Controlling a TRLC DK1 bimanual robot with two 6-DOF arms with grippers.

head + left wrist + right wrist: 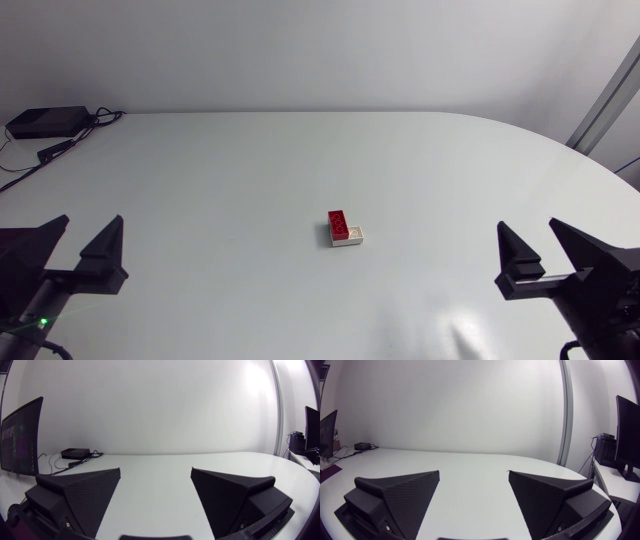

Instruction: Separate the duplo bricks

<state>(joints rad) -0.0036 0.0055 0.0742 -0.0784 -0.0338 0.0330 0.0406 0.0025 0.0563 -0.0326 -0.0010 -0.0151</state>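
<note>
Bricks (344,229), red on white, run near-to-far; left gripper (90,222) and right gripper (527,226) spread.

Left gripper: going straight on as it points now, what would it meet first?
Probably nothing: only bare table lies ahead of the left gripper. The black box sits off to its side, likely outside that line.

So the duplo bricks (345,230) sit approx mid table (250,170), slightly right of centre, one stacked on the other. The upper brick (339,224) covers the far-left part, and the lower brick (356,237) pokes out at the near-right corner. Left gripper (90,222) is at the near-left edge, right gripper (528,228) at the near-right edge, w/ the stack between them and well apart from both. Small box (45,122) + cables (100,118) sit in the far-left corner.
</note>
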